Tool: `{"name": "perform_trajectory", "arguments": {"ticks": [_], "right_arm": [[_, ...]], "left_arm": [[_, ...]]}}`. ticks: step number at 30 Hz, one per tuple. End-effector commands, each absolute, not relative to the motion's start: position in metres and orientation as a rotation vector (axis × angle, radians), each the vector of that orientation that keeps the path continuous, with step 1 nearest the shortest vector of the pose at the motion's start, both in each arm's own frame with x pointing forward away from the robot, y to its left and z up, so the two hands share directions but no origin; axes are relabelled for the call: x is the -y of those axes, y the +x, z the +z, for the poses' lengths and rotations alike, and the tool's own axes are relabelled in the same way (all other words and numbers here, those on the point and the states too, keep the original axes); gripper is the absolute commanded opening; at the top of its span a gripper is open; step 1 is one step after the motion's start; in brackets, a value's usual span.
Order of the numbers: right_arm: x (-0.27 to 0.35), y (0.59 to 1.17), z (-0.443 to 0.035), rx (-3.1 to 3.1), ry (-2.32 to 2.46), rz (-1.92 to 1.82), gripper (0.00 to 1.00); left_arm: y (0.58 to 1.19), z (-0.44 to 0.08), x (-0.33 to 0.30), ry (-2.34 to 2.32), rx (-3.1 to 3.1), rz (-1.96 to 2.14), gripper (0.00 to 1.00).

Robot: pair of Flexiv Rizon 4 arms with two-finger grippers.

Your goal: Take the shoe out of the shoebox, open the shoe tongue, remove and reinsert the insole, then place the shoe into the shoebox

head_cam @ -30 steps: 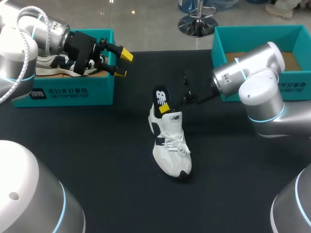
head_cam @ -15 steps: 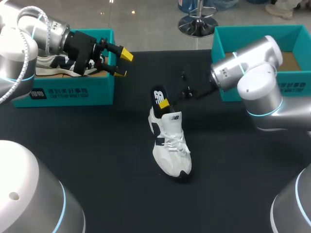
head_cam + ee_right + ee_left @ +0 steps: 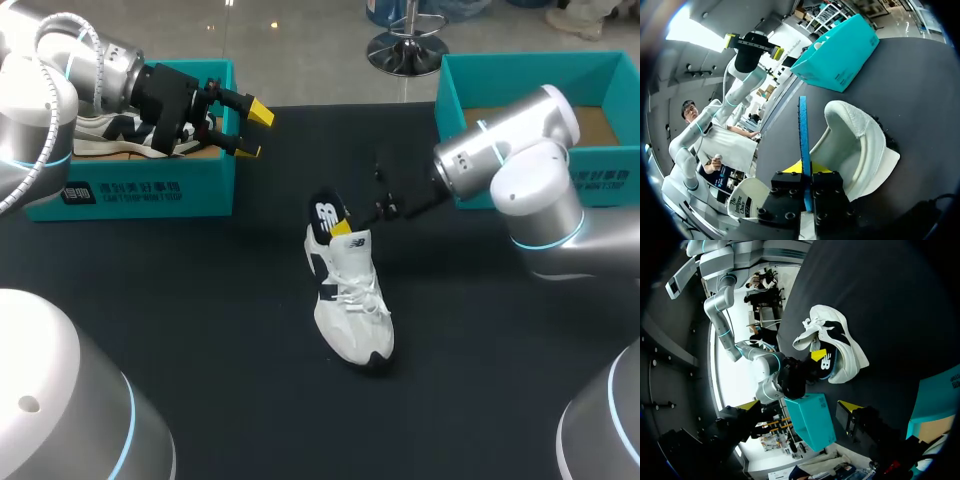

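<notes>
- The shoe (image 3: pixel 352 300) lies upright on the table (image 3: pixel 200 320), toe pointed toward the robot. It is outside both boxes.
- The insole (image 3: pixel 323 214) is held at the heel of the shoe, its lower end set into the heel opening and its upper end projecting above the collar.
- The right gripper (image 3: pixel 339 227) is clamped on the insole just above the heel. In the right wrist view the insole is seen edge-on, pinched between the two fingers from both sides.
- Change: over the last second the insole has been lowered and brought closer to the heel. More of it was clear of the shoe a second ago. The shoe itself has not shifted.
- Meaning: the reinsertion step is judged to be under way. The insole is not yet seated, as a good part is still exposed.
- The left gripper (image 3: pixel 255 131) is held well away from the shoe, at the near corner of the left box (image 3: pixel 150 190). Its fingers are spread and nothing is carried. Its position is unchanged.
- A second shoe (image 3: pixel 100 130) is stored in the left box.
- The right box (image 3: pixel 520 65) stands well beyond the shoe, on the right arm's side. Only its bare floor is shown, partly hidden by the arm.
- Remaining, as judged: full seating of the insole, then return of the shoe to a box.
</notes>
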State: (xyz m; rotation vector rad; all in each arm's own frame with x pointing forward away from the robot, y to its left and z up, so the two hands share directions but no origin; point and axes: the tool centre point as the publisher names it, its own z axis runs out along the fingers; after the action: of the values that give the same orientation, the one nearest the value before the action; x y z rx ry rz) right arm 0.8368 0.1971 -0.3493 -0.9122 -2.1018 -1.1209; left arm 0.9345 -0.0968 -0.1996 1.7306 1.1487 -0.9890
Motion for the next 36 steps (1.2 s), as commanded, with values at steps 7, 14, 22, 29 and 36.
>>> {"name": "perform_trajectory", "arguments": {"ticks": [7, 14, 22, 29, 36], "right_arm": [[-0.199, 0.838, -0.346, 2.12, -0.918, -1.108, 0.45], [-0.196, 0.845, -0.335, 2.154, -0.905, -1.111, 0.65], [-0.197, 0.855, -0.331, 2.176, -0.889, -1.117, 0.48], [-0.201, 0.862, -0.333, 2.187, -0.895, -1.128, 0.0], [-0.206, 0.857, -0.339, 2.169, -0.896, -1.114, 0.0]], "left_arm": [[0.935, -0.199, 0.097, 1.733, -1.149, -0.987, 1.0], [0.935, -0.199, 0.097, 1.733, -1.149, -0.987, 1.0], [0.935, -0.199, 0.097, 1.733, -1.149, -0.987, 1.0], [0.935, -0.199, 0.097, 1.733, -1.149, -0.987, 1.0], [0.935, -0.199, 0.097, 1.733, -1.149, -0.987, 1.0]]}}
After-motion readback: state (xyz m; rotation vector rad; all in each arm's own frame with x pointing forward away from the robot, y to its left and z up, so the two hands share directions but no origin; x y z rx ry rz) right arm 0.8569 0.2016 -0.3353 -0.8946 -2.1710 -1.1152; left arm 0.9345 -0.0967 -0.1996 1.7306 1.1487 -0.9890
